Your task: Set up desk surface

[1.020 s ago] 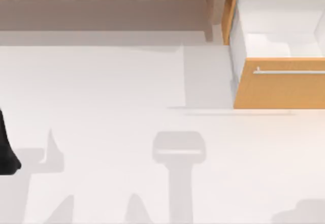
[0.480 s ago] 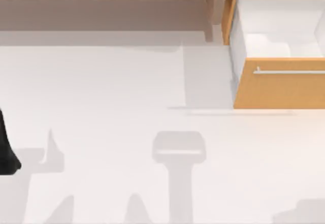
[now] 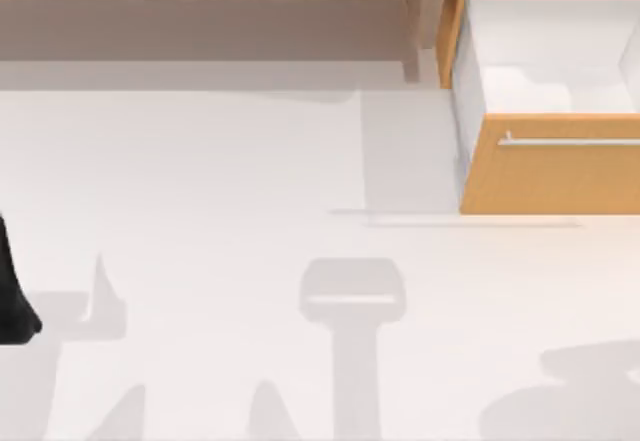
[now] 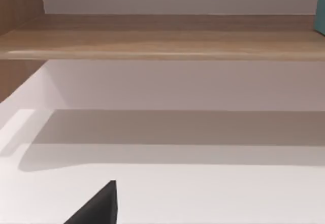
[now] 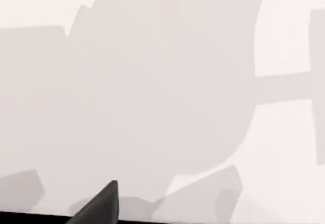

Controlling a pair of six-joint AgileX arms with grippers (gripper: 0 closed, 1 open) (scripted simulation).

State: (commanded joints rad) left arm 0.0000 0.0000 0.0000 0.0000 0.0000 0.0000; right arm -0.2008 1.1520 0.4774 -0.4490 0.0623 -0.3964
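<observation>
The wide, flat, matte white desk surface (image 3: 200,181) spreads across the whole view. An orange-wood drawer cabinet (image 3: 550,176) stands open at two o'clock and could be struck. Neither gripper's state can be told.

Smooth matte desk surface (image 3: 200,181); wood-grain shelf board (image 4: 162,36) and orange-wood drawer cabinet (image 3: 560,176).
</observation>
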